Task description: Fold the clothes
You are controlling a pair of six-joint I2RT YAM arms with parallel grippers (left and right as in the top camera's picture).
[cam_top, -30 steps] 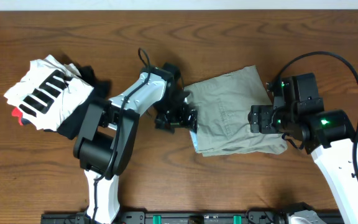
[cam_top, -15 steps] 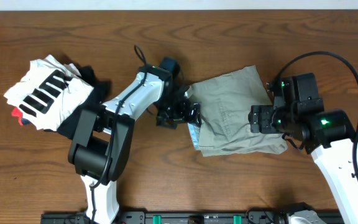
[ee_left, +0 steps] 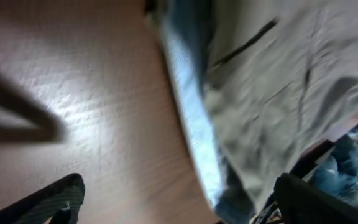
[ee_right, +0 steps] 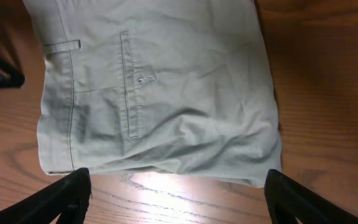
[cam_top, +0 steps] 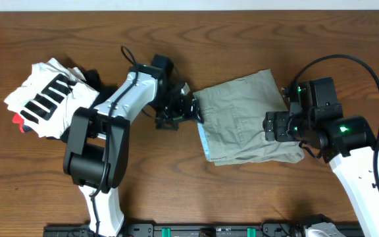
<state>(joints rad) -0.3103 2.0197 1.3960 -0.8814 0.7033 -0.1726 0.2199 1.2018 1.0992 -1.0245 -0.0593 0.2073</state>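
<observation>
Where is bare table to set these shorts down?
Bare wooden tabletop lies along its far edge behind the khaki cotton shorts, and in front of them between both arms. Crowded at left: white black-striped garment pile and left arm.

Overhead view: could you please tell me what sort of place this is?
Probably a robotics lab bench for laundry practice: a left arm and right arm at a wooden table, khaki shorts between them, a clothes pile aside.

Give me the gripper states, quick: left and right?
Left gripper: open, holding nothing, at the edge of the shorts.
Right gripper: open, holding nothing, over the shorts.
</observation>
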